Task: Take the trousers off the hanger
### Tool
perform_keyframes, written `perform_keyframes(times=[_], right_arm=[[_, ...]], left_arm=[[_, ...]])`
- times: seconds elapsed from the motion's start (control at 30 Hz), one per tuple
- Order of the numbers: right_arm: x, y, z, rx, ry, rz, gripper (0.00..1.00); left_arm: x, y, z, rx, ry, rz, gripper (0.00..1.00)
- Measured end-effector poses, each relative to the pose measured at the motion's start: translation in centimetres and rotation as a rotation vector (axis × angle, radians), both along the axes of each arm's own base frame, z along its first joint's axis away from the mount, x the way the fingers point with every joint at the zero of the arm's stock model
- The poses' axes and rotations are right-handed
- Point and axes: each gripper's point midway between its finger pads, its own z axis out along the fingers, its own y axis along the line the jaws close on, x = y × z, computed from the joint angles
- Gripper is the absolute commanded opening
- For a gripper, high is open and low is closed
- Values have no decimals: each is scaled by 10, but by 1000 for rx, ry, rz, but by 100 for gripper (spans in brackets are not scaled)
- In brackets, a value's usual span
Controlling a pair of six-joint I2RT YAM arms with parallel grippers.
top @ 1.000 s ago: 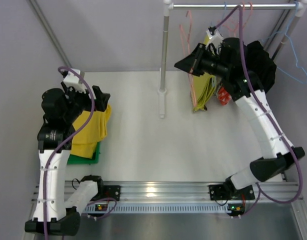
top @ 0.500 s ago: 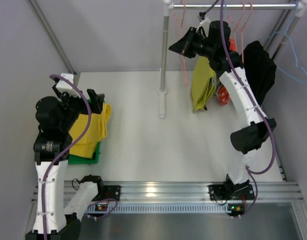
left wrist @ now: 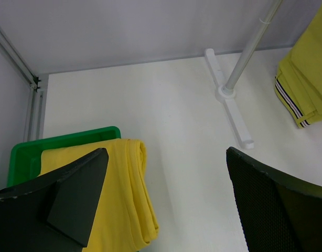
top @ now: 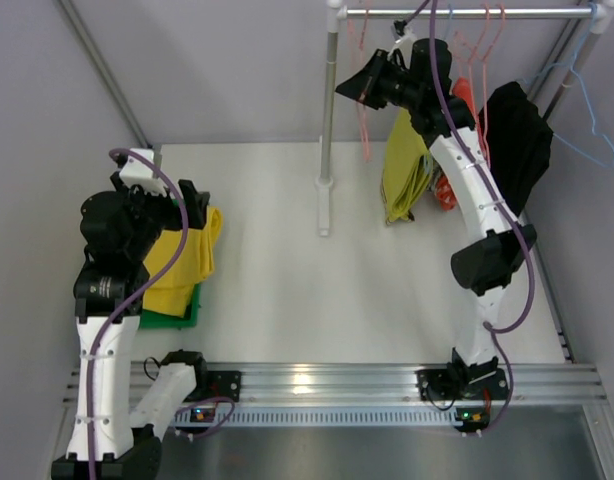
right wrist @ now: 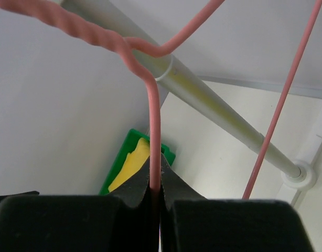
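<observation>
Right arm is stretched right up at the rail (top: pixel 487 12), and the right fingers (right wrist: pixel 135 212) are pinched shut on the thin wire of a pink hanger (right wrist: pixel 155 131), just below its twisted neck. Under that wrist the olive-yellow trousers (top: pixel 405 175) hang folded beneath the rail, close beside a red-orange garment (top: pixel 447 190) and a black garment (top: pixel 517 130). (The clamped wire belongs to an empty hanger, not to one carrying them.)

Across the way, the left fingers (left wrist: pixel 72 202) stand wide open, holding nothing, above the bright yellow trousers (left wrist: pixel 127 199), which lie folded on the green tray (left wrist: pixel 24 152) on the table (left wrist: pixel 166 105).

By my reading, one pair is home and the job in hand is moving the empty hanger along the rail, away from the olive pair. Now the dangers. That is a pinch on slim round wire, so the hanger could swivel or slide in the grip as it moves. The hook could catch on the rail on the way off, or jump free and swing, letting the cloth slip down in a heap. Another pink wire runs just beside this one, but it is part of the same hanger. And the open left fingers are well apart from the rack, too far to catch anything.
</observation>
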Motion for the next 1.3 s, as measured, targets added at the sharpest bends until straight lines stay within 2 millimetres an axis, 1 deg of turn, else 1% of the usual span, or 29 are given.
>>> perform_keyframes(times=[0.13, 0.23, 0.3, 0.33, 0.4, 0.43, 0.5, 0.53, 0.57, 0.63, 0.73, 0.77, 0.87, 0.97, 1.1, 1.17, 1.2, 1.3], right_arm=[[10, 4, -19, -11, 33, 2, 0], [13, 5, -25, -14, 43, 5, 1], [12, 6, -25, -13, 43, 9, 12], [12, 6, -24, -12, 40, 10, 27], [12, 7, -22, -7, 35, 14, 43], [12, 7, -22, -6, 32, 16, 53], [12, 7, -22, -6, 26, 18, 59], [10, 6, -23, -8, 29, 19, 67], [8, 6, -25, -11, 34, 19, 71], [2, 3, -27, -18, 43, 15, 74], [-13, -4, -23, -30, 39, 6, 76], [-18, -7, -20, -32, 33, 3, 77], [-44, -19, -1, -45, -12, -5, 78], [-74, -31, 25, -51, -78, -8, 82], [-117, -52, 66, -45, -191, -21, 87], [-133, -68, 82, -38, -233, -44, 89], [-139, -81, 90, -33, -253, -61, 90], [-148, -118, 99, -30, -276, -131, 91]], left_arm=[[0, 1, 0, 3, 0, 7, 99], [0, 2, 0, 3, 0, 10, 99], [0, 2, 0, 3, 0, 10, 99], [0, 2, 0, 3, 1, 10, 99], [0, 2, -1, 3, 1, 10, 99], [0, 2, -1, 3, 1, 10, 99], [1, 2, -1, 3, 1, 11, 99], [1, 2, -1, 3, 1, 11, 99], [1, 2, -1, 3, 1, 11, 99], [0, 2, -1, 2, 1, 10, 99], [0, 2, -1, 1, 2, 9, 99], [0, 2, -1, 1, 1, 9, 99], [-1, 1, 0, -4, 0, 6, 99], [-3, -1, 3, -10, -8, -2, 99], [-7, -3, 6, -20, -19, -12, 99], [-8, -4, 7, -24, -22, -16, 99], [-9, -5, 8, -26, -26, -19, 99], [-11, -7, 9, -30, -28, -29, 99]])
